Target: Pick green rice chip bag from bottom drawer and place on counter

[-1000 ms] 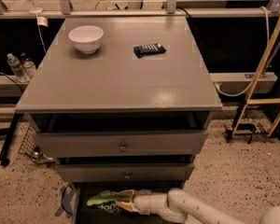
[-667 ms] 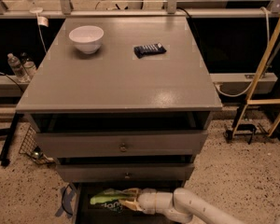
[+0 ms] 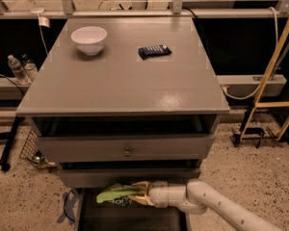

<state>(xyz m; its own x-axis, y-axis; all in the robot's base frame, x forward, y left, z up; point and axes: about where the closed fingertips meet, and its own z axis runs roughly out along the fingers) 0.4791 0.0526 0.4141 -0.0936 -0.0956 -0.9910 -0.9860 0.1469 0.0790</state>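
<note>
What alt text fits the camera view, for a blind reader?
A robot gripper is just above the open bottom drawer of a grey cabinet, at a green chip bag. On the counter above sit a white bowl and a dark wrapped bar.

This looks like a robotics test lab, not a home. A lone grey drawer cabinet with a smooth grey worktop (image 3: 120, 85) stands on bare speckled stone flooring (image 3: 260, 172), backed by a metal rail frame (image 3: 135, 14), with a loose white cable (image 3: 236, 98) trailing behind. A yellow metal stand (image 3: 272, 64) tilts at the right. Clear plastic water bottles (image 3: 17, 69) and a wire basket (image 3: 29, 146) sit at the left. Low down, a white robot arm's gripper (image 3: 140, 194) hangs over the open bottom drawer (image 3: 86, 215), fingers (image 3: 141, 185) clasping a crinkly bright-green snack bag (image 3: 113, 194).
</note>
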